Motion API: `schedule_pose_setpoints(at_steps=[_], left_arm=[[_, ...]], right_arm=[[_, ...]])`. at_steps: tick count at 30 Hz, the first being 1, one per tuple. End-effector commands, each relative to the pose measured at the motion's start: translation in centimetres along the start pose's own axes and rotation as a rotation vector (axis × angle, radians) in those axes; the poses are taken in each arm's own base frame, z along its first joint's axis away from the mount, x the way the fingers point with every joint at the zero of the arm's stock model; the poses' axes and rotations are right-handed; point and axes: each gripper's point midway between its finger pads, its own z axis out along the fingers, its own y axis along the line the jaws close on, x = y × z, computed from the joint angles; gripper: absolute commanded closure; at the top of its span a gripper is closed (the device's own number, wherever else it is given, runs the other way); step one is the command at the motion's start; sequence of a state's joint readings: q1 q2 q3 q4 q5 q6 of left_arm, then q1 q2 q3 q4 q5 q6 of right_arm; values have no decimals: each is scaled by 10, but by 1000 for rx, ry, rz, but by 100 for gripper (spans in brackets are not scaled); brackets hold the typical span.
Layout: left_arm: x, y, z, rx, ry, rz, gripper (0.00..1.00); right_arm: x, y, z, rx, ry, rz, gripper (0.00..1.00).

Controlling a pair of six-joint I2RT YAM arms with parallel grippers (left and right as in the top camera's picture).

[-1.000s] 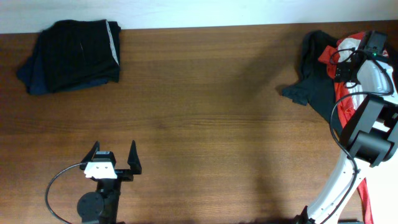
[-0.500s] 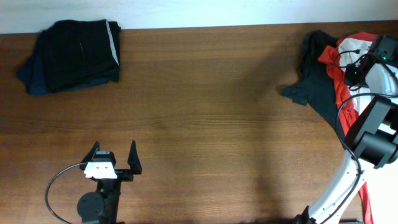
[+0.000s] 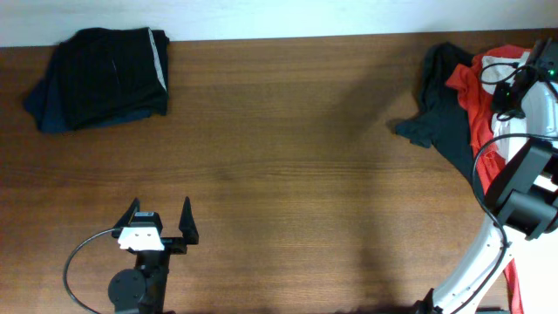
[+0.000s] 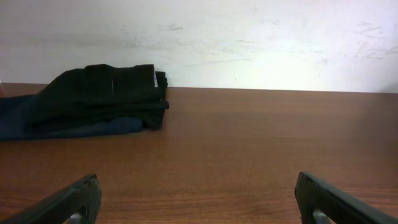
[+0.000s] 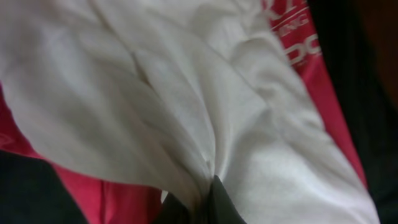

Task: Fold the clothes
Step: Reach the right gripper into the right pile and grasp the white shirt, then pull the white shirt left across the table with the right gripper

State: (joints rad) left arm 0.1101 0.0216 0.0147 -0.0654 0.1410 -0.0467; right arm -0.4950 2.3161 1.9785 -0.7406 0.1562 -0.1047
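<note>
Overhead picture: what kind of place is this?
Likely a robot lab bench, not a home: cabled left arm and right arm at a wooden table by a white wall, with a folded stack and a rumpled pile of clothes.

Left gripper (image 3: 159, 210) low, jaws spread wide; right gripper (image 5: 203, 200) far right, pinched closed.

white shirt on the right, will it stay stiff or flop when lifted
Probably floppy: the white shirt lies crumpled in soft folds gathering at the right gripper. Likely light, and apt to drag the red garment it overlaps.
</note>
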Motion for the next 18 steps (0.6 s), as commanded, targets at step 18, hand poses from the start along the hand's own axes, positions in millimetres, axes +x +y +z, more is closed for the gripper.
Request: schedule_pose_setpoints(at_steps=[18], left_arm=[[1,0,0,-1,-1,-6,1]], right_arm=[[-80,-52,-361,-44,-676,478,96]])
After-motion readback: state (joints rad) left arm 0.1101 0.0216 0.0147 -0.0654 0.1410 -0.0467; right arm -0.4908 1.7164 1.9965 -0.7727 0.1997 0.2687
